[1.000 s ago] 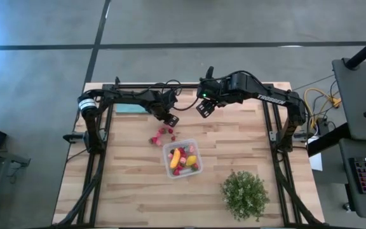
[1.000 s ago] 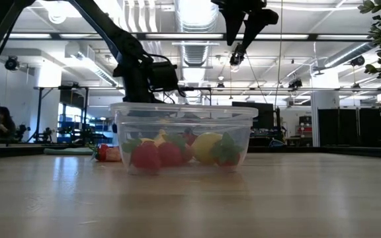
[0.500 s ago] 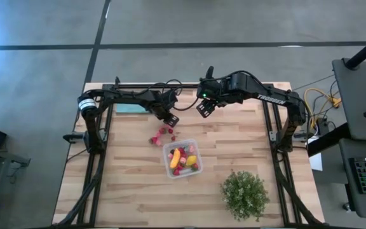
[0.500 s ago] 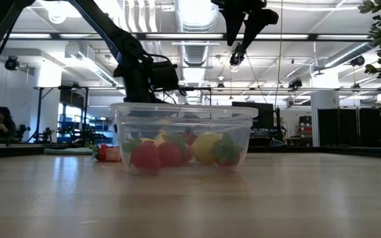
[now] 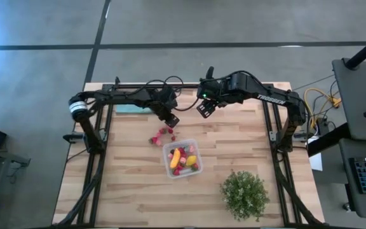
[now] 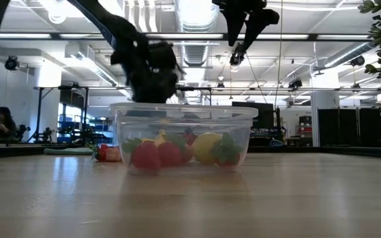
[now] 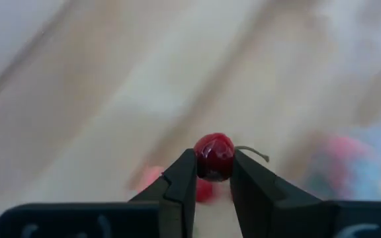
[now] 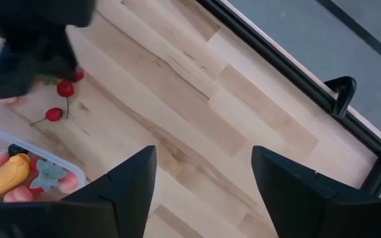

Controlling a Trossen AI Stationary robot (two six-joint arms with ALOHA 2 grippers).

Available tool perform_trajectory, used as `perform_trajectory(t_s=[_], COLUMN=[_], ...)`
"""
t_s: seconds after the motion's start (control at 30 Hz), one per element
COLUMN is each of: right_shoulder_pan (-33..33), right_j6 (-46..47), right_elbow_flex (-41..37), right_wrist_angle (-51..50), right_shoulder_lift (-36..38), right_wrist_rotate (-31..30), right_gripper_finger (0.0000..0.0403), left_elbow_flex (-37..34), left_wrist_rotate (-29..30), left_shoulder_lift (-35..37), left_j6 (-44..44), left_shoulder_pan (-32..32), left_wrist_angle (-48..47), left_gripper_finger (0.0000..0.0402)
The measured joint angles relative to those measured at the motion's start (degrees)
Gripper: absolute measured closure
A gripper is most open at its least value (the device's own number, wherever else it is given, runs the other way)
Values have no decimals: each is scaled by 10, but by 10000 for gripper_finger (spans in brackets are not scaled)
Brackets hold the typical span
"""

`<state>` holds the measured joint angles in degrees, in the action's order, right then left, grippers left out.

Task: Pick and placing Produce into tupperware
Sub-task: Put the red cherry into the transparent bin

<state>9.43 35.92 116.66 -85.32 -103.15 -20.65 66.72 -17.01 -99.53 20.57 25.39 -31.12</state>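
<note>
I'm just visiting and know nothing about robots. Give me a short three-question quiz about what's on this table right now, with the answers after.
1. True or false: the left gripper has its fingers shut on a red cherry.
2. Which of these lies inside the tupperware? A) a yellow banana B) the green leafy bush C) the teal cloth
3. Fill in: the right gripper hangs over bare wood near the table's back edge with its fingers ____.

Key: 1 true; 2 A; 3 open.
</note>
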Motion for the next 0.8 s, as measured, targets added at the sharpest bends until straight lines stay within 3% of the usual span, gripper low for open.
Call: perform_trajectory(t_s=[0.37, 0.67, 0.8], right_shoulder_pan=[0, -2, -6], right_j6=[-2, -9, -10], right_elbow_flex=[-2, -8, -9], right_wrist_angle=[0, 0, -5], right_shoulder_lift=[0, 0, 0], right_wrist_rotate=[14, 46, 46], right_gripper_finger=[163, 163, 163], left_elbow_flex=[0, -4, -4], left_wrist_rotate=[-19, -45, 8], left_shoulder_lift=[151, 104, 79], left_j6=[-34, 40, 65], left_shoulder_pan=[-99, -206, -251], left_wrist_angle=[8, 6, 5], left_gripper_finger=[342, 342, 337])
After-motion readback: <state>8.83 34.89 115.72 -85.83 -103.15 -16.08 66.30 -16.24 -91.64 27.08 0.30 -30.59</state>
